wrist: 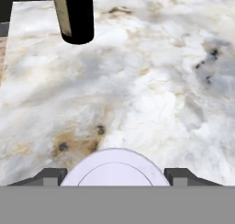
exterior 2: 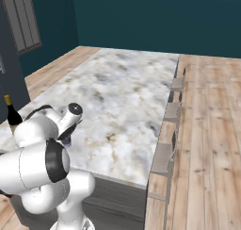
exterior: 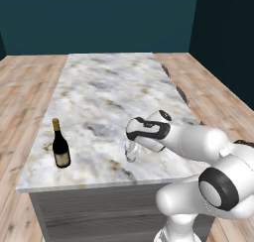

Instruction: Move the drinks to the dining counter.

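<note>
The short white-and-purple lidded cup point(exterior: 131, 151) sits low over the near part of the dining counter point(exterior: 109, 87), and I cannot tell whether it touches the top. My gripper point(exterior: 133, 148) is shut on it. In the hand view the cup's white lid point(wrist: 114, 170) fills the gap between the two fingertips point(wrist: 51, 176). From the right base view the cup point(exterior 2: 66, 140) peeks out under the hand. The tall dark wine bottle point(exterior: 60, 148) stands upright at the counter's near left corner, left of the cup; the bottle point(exterior 2: 12, 113) also shows behind the arm, and its base point(wrist: 75, 16) lies ahead of the hand.
A row of stools point(exterior 2: 172, 111) lines the counter's right side above the wooden floor point(exterior 2: 212, 130). The marbled top point(wrist: 160, 81) stretches far ahead of the hand. Its near edge point(exterior: 99, 184) lies just in front of the cup.
</note>
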Controlling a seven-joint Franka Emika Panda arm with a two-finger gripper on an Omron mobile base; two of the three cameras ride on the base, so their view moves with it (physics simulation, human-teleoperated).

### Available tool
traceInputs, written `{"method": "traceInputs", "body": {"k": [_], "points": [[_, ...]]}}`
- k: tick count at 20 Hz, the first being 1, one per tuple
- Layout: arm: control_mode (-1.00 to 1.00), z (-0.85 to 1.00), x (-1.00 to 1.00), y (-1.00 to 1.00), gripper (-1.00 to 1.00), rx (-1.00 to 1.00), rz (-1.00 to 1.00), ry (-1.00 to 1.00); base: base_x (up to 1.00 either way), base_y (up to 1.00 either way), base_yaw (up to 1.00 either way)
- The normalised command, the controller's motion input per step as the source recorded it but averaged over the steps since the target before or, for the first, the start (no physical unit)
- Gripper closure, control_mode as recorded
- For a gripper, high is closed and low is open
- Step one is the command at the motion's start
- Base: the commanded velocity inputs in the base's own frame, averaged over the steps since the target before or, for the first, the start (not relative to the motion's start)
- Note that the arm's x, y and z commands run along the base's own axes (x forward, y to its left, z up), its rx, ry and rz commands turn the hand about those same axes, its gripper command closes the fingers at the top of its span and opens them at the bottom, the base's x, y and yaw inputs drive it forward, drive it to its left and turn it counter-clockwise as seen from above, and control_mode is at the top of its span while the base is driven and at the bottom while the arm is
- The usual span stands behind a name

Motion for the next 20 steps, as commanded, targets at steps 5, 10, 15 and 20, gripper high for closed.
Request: {"method": "traceInputs", "body": {"k": [5,10,15,20], "points": [[-1.0,-0.16,0.04,0.0,1.0,0.0,0.05,-0.01,0.0,0.0,0.0],[-1.0,-0.19,0.0,0.0,1.0,0.0,0.03,-0.04,0.0,0.0,0.0],[-1.0,-0.18,0.1,0.01,1.0,0.0,0.0,0.0,0.0,0.0,0.0],[-1.0,-0.25,0.14,0.0,1.0,0.0,0.0,0.0,0.0,0.0,0.0]]}}
